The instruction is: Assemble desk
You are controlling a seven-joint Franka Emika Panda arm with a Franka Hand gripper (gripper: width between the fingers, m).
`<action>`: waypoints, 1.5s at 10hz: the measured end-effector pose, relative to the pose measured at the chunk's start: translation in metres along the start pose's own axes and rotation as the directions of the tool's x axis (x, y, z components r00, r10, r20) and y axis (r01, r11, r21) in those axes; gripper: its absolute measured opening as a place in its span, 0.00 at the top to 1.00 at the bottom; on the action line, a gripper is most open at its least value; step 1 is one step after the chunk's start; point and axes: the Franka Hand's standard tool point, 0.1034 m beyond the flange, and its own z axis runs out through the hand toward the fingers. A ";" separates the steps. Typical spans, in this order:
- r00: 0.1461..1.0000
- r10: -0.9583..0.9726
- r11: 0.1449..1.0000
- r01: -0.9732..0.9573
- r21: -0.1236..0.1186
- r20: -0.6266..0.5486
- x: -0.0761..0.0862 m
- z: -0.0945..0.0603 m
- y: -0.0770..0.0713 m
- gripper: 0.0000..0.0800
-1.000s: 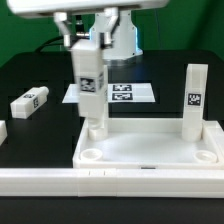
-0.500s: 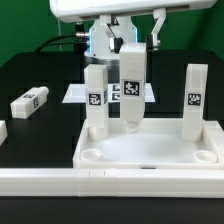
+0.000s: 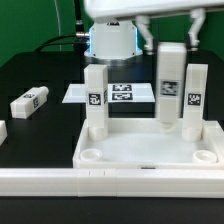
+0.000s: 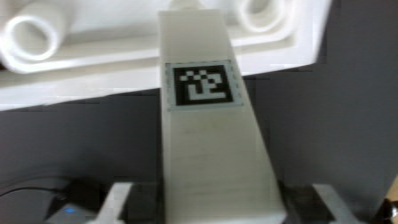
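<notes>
Pincer (image 3: 170,38) clenched on the top end of the held leg (image 3: 170,90); my fingers (image 4: 125,203) flank it in the wrist view. Held leg hangs upright below me, over the rear of the tabletop (image 3: 150,153), just beside the right leg (image 3: 195,100), on the exterior view's left of it. Foot contact: cannot tell. Left leg (image 3: 96,100) stands well apart. Loose leg (image 3: 30,101) lies off the tabletop.
</notes>
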 end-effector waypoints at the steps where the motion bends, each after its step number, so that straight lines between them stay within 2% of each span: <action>1: 1.000 -0.010 1.000 0.010 0.005 0.006 -0.005 0.005 -0.020 0.63; 2: 1.000 -0.012 1.000 0.012 0.010 0.009 -0.007 0.009 -0.033 0.63; 3: 1.000 -0.012 1.000 0.012 0.011 0.013 -0.010 0.012 -0.038 0.63; 5: 1.000 -0.007 1.000 0.007 0.008 0.012 -0.009 0.012 -0.034 0.63; 9: 1.000 -0.018 1.000 0.018 0.009 -0.019 -0.009 0.017 -0.040 0.63; 12: 1.000 -0.020 1.000 0.020 0.004 -0.013 -0.010 0.023 -0.039 0.63; 15: 1.000 -0.019 1.000 0.019 0.001 -0.023 -0.002 0.025 -0.037 0.63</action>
